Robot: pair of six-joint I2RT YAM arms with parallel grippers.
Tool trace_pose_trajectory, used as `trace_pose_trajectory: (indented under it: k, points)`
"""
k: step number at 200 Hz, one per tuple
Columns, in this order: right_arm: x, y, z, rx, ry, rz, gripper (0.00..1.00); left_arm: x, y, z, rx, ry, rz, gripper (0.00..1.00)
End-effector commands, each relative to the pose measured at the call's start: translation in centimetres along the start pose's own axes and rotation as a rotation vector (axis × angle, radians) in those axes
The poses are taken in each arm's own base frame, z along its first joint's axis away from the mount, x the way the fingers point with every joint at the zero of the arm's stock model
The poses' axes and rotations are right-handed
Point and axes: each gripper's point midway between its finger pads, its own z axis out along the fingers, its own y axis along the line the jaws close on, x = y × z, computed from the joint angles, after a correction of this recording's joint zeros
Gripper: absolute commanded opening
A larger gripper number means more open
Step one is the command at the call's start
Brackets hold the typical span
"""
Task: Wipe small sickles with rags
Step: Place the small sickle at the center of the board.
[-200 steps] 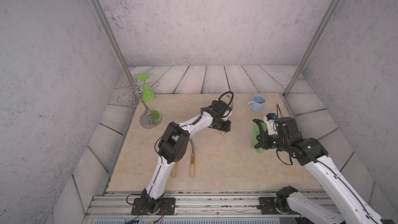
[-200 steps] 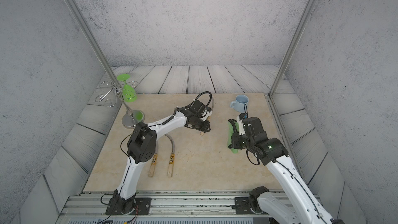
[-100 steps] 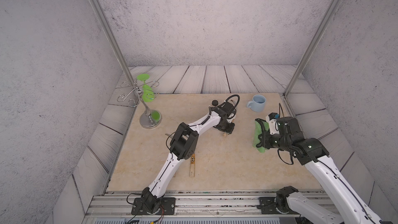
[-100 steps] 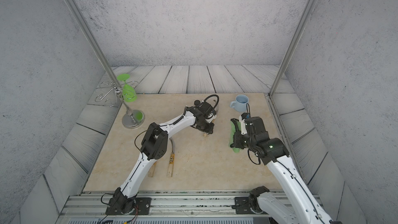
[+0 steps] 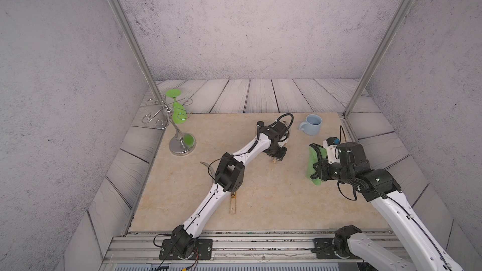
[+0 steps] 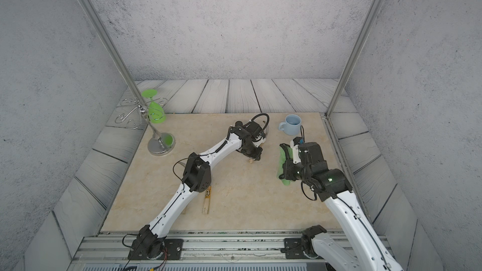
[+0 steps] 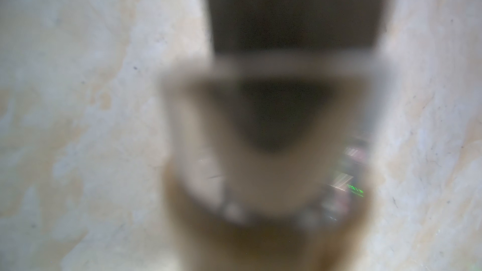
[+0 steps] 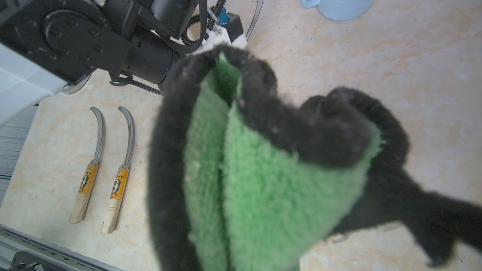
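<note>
Now a sickle is being set down on the mat, as I judge it: one sickle and the rag are each in a gripper, and the two do not touch. The left gripper (image 5: 278, 153) sits just beside the blue mug (image 5: 311, 125), its fingers closed together on what appears to be the handle of the held sickle (image 5: 274, 161). The pale butt of that handle pokes out below the gripper, close to the mat (image 5: 260, 191). Its thin curved blade rises on the mug's side of the gripper, as the right wrist view shows; the left wrist view is too blurred to add anything. The right gripper (image 5: 318, 169) is near the mug on the side toward the robot's bases, clamped on the green rag (image 8: 260, 178), which hangs folded with its dark edging outward. Whether the rag's lower end brushes the mat I cannot tell. The other two sickles (image 8: 88, 168) lie flat and side by side, well apart from the mug, near the front rail, partly hidden under the left arm in both top views. The next move calls for letting the held sickle down on the mat and opening the left gripper, while the right one stays where it is with the rag.
</note>
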Motion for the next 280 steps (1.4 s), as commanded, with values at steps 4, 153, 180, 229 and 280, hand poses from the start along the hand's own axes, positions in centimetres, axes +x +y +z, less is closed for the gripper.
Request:
trace_pose_trajectory:
  k: [4, 153, 180, 229, 280]
  points:
    - [0.0, 0.2, -0.5, -0.015, -0.015, -0.004, 0.21, 1.1, 0.3, 0.8, -0.001, 0.048, 0.016, 0.18]
    - [-0.1, 0.4, -0.7, -0.027, -0.013, -0.001, 0.22, -0.3, 1.0, 0.6, 0.031, -0.004, -0.034, 0.37]
    - [0.1, 0.4, -0.5, -0.029, -0.006, -0.001, 0.22, -1.1, 0.5, -0.4, 0.052, -0.037, -0.035, 0.39]
    - [0.1, 0.2, -0.1, -0.016, 0.004, 0.007, 0.22, -3.9, -1.8, -5.3, 0.116, -0.171, -0.009, 0.42]
    - [0.5, -0.5, 1.1, 0.021, 0.04, 0.023, 0.22, -4.7, -4.3, -14.1, 0.13, -0.294, 0.031, 0.44]
